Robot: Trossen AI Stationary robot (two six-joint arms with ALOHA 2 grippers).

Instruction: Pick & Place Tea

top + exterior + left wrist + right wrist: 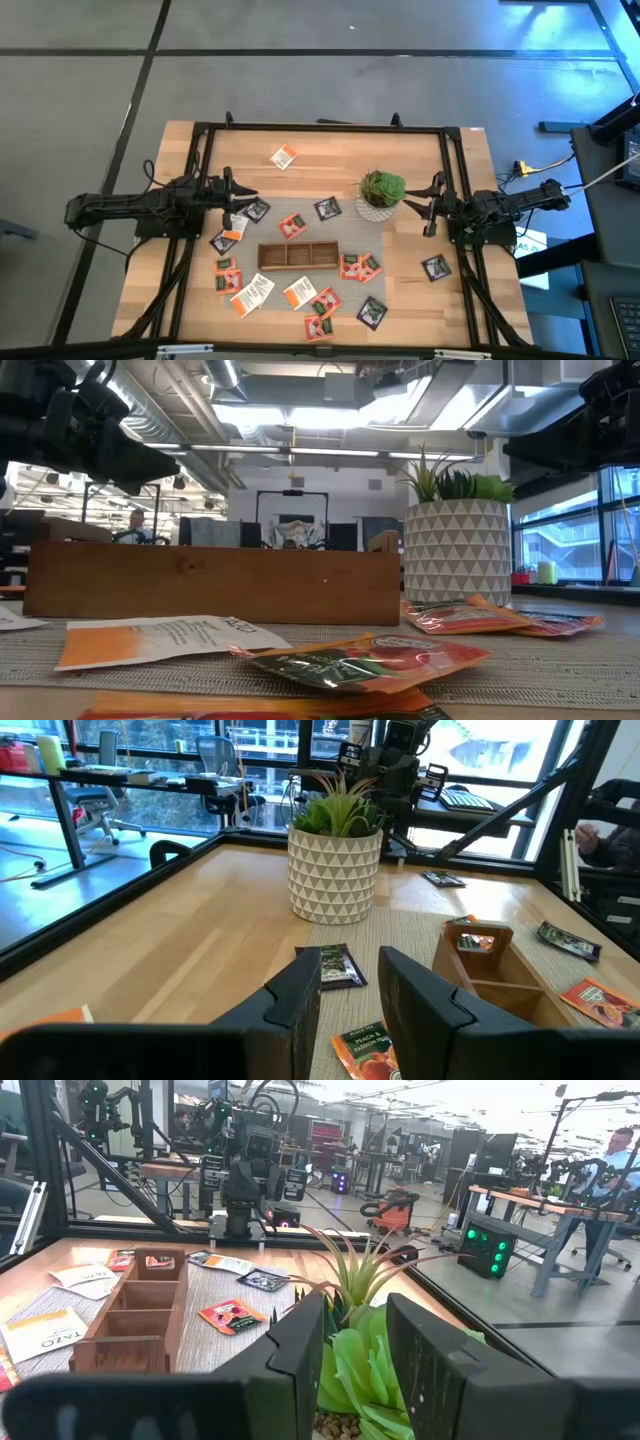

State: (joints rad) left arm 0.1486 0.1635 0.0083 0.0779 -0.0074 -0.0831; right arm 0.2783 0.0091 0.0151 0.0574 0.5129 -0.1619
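Left gripper (248,196), jaws slightly apart and empty, hovers above scattered flat paper tea sachets (252,291) left of the long wooden tray (297,256); right gripper (412,207), likewise parted and empty, is beside the green potted plant (381,193).

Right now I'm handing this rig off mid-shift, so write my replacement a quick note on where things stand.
Left pincer: open, empty, raised over the table's left side near a dark sachet.
Right pincer: open, empty, beside the potted plant.
Tea sachets: scattered flat around the wooden tray; one white-and-orange sachet lies apart near the far edge.
Done: nothing yet. The tray's compartments look empty.
Left: all sachets remain on the table.
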